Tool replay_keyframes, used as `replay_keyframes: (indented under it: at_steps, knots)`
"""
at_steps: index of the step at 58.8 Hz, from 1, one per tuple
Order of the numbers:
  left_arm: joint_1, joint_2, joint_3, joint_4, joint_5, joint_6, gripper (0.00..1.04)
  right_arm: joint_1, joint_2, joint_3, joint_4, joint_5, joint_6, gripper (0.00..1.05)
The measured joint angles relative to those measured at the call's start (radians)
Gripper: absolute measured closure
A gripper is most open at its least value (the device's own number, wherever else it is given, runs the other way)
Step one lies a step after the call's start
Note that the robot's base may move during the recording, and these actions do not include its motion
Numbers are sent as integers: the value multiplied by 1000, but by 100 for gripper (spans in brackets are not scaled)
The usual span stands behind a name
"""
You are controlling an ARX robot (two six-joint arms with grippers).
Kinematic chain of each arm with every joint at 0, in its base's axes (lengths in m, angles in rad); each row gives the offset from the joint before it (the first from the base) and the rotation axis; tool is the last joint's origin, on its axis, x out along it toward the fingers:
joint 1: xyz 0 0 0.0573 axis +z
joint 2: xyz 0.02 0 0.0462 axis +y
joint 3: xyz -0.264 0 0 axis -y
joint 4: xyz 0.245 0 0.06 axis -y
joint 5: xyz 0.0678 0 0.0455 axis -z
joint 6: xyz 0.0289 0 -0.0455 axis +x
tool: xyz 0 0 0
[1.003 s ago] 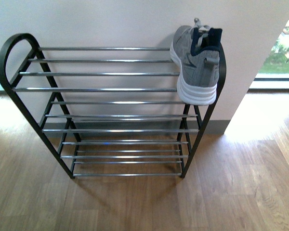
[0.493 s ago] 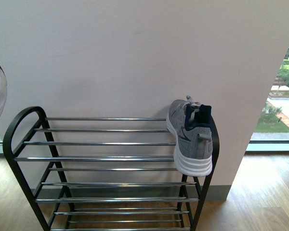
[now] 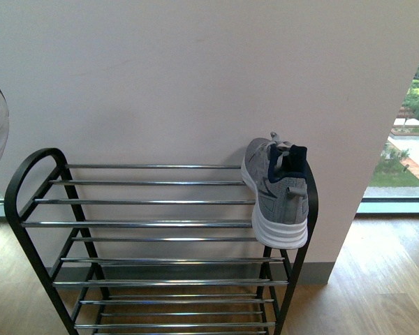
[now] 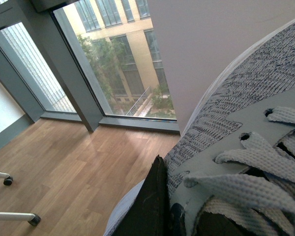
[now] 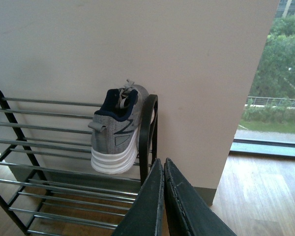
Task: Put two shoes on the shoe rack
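Left gripper [image 4: 161, 212] is clamped on the second sneaker [image 4: 246, 98]. The left wrist view shows one dark finger [image 4: 150, 201] pressed flat against the grey knit side by the lace eyelets; the other finger is hidden. The shoe fills the lower right of that view, with the laces close to the lens and the white sole edge along the far side. In the front view only a sliver of this shoe shows at the far left edge, up in the air, above and to the left of the shoe rack [image 3: 153, 224] and not touching it. Right gripper [image 5: 163, 164] is closed with its fingers pressed together and nothing between them; it hangs in front of the rack's right end, apart from it. First sneaker [image 3: 278, 195] sits on the top tier at the far right end, heel towards the camera, toe towards the wall [image 3: 160, 70], heel sole overhanging the front bar. It is right against the right arched post [image 3: 311, 209]; can't tell whether they actually touch. The rest of the top tier and the lower tiers show only bare chrome bars. The rack stands on a wood floor [image 4: 78, 167] against the wall, with a window [image 4: 123, 59] off to the side.
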Motion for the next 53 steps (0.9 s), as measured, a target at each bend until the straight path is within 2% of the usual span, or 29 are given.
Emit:
replay_keyframes:
  at_steps: [23,53]
  knots:
    - [0,0,0,0,0,0,103,0,-304,-1,-283,0,0,103]
    - [0,0,0,0,0,0,103,0,-485,-1,-462,0,0,103]
